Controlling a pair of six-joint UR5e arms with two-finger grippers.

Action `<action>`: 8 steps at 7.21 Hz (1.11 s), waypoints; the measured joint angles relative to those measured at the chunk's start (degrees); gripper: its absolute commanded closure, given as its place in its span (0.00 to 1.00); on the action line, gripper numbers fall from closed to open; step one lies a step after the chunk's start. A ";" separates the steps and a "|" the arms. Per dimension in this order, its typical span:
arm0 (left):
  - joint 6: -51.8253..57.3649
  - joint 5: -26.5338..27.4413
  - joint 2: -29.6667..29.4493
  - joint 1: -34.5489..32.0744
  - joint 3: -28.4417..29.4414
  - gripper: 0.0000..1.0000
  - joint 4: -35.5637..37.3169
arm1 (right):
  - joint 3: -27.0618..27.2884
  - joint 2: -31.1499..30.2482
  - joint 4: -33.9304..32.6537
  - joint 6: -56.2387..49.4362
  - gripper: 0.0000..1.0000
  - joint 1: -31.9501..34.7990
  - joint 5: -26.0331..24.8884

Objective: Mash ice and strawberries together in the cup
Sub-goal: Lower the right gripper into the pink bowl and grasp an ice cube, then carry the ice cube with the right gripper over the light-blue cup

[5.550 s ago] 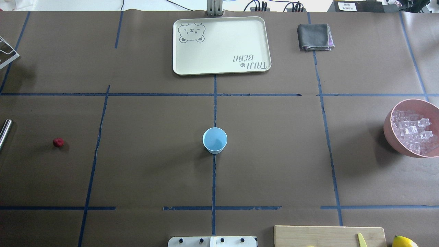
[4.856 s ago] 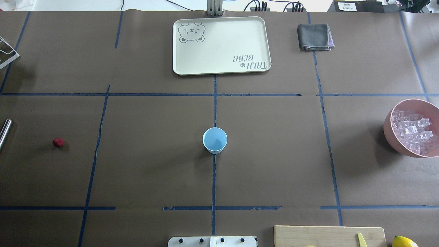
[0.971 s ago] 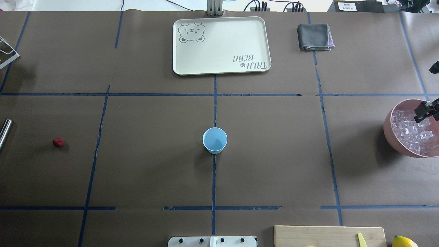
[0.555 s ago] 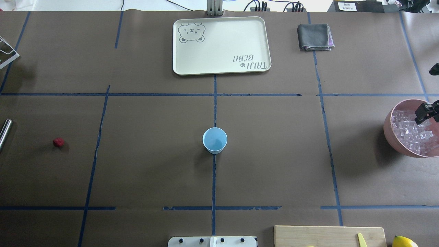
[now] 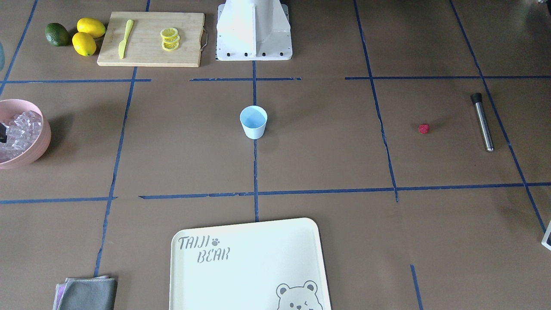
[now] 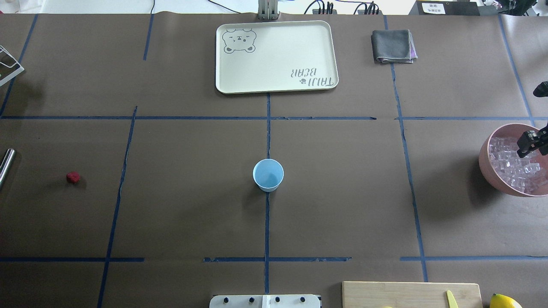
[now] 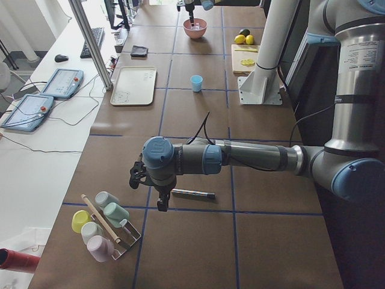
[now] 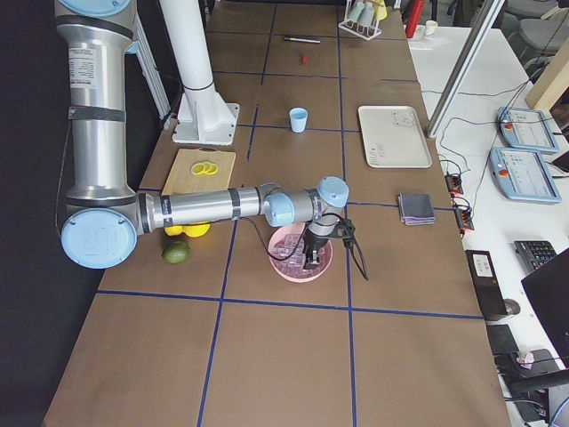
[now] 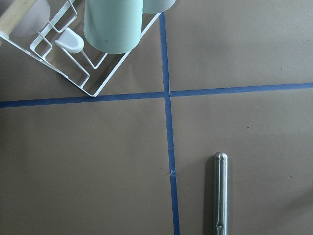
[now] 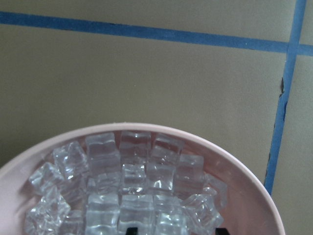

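Observation:
The light blue cup (image 6: pixel 268 174) stands upright and looks empty at the table's centre; it also shows in the front view (image 5: pixel 253 122). The red strawberry (image 6: pixel 73 177) lies alone at the far left. The ice (image 6: pixel 511 169) fills the pink bowl (image 6: pixel 483 164) at the right edge. My right gripper (image 6: pixel 527 145) hangs over the bowl. In the right wrist view its tips (image 10: pixel 173 229) stand apart just above the ice (image 10: pixel 132 191), open and empty. My left gripper (image 7: pixel 161 201) hovers by the steel muddler (image 7: pixel 192 194); I cannot tell whether it is open or shut.
A cream tray (image 6: pixel 276 55) and a grey cloth (image 6: pixel 393 46) lie at the far side. A cutting board (image 5: pixel 150 38) with lemon slices and a yellow knife, lemons (image 5: pixel 88 36) and an avocado sit near my base. A cup rack (image 7: pixel 105 223) stands at the left end.
My right gripper has come in from the right edge and now hangs over the ice bowl. The cup and the strawberry have not moved.

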 measured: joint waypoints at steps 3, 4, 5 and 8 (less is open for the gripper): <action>-0.04 0.01 -0.03 -0.06 -0.22 0.00 0.08 | 1.46 0.00 -0.02 -0.38 1.00 0.10 -0.04; -0.11 0.05 -0.02 -0.07 -0.70 0.00 0.21 | 4.00 -0.97 -0.11 -0.63 1.00 1.61 -0.19; -0.18 0.07 0.01 -0.07 -1.13 0.00 0.39 | 7.68 -2.83 -0.52 -1.02 1.00 4.53 -0.28; -0.26 0.07 0.09 -0.07 -1.49 0.00 0.50 | 15.59 -0.76 -4.14 -0.02 1.00 7.54 -0.24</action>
